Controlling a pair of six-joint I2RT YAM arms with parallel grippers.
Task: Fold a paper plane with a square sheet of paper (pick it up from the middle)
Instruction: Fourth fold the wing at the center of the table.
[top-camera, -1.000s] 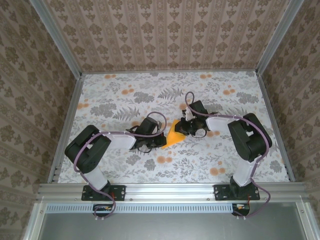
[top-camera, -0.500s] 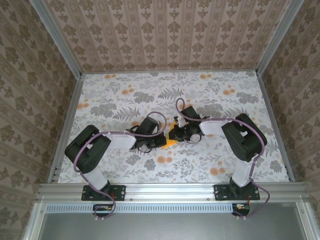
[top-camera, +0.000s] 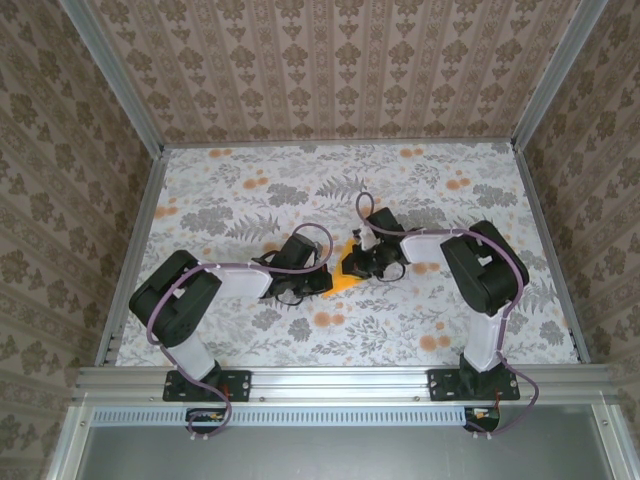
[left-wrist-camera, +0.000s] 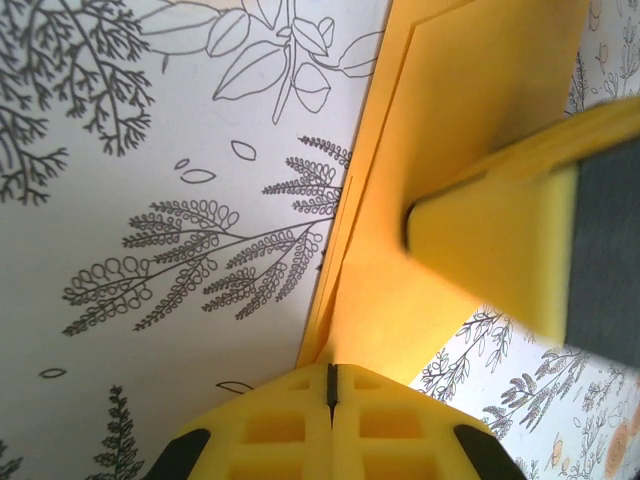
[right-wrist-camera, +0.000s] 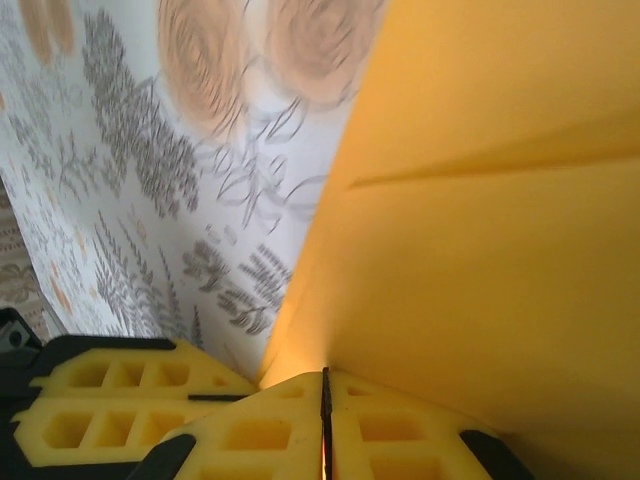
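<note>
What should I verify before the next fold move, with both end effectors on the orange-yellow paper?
1. Left end effector shut on the orange-yellow paper: ok.
2. Right end effector shut on the same paper: not yet.
3. Clearance between the two end effectors: cannot tell; they sit side by side, very close.
4. Folded layers lined up: cannot tell; the left wrist view shows a layered edge, but not the whole crease.
5. Paper lifted off the table: cannot tell.

Floral tablecloth lies between damask-papered walls.
</note>
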